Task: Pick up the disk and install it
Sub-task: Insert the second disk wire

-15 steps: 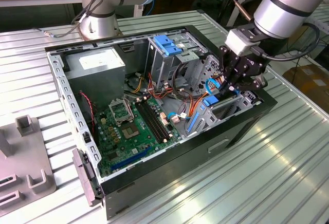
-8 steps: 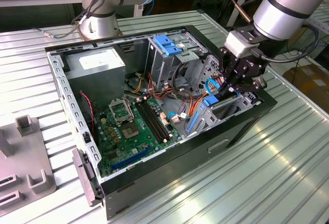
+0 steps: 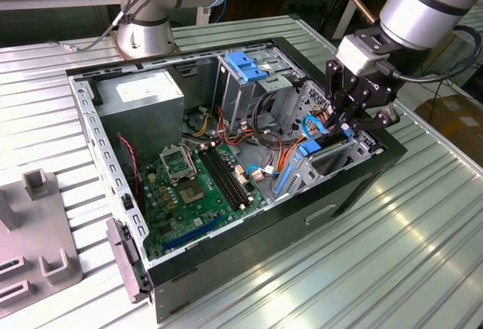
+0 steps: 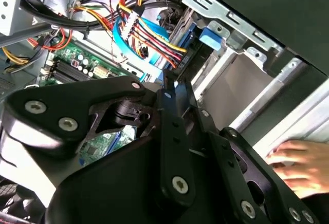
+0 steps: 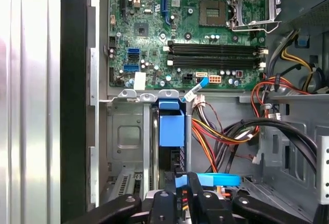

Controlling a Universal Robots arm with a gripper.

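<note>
Ribbed metal desk (image 3: 392, 253) runs along the front of the exterior view, and on it lies an open computer case (image 3: 249, 231) with its green motherboard (image 3: 196, 186) facing up. A grey fixture block (image 3: 38, 238) sits well apart from the case, at the exterior view's left. The arm comes in from the exterior view's upper right, and its pincer (image 3: 349, 121) reaches down into the case's corner on that side. The disk (image 3: 308, 149) stands on edge in the drive bay there, its blue frame showing just below the pincer.

From the second wrist view, the pincer (image 4: 170, 86) has its black fingers (image 4: 165, 98) drawn together, close to a bundle of coloured wires (image 4: 149, 39). A person's hand (image 4: 298, 165) rests outside the case wall.

Over in the first wrist view, the disk (image 5: 171, 126) sits upright in its slot between metal bay walls, near the motherboard's edge. The pincer (image 5: 189, 179) hangs just beside the disk's end, with a blue cable (image 5: 216, 179) crossing behind its fingers.
</note>
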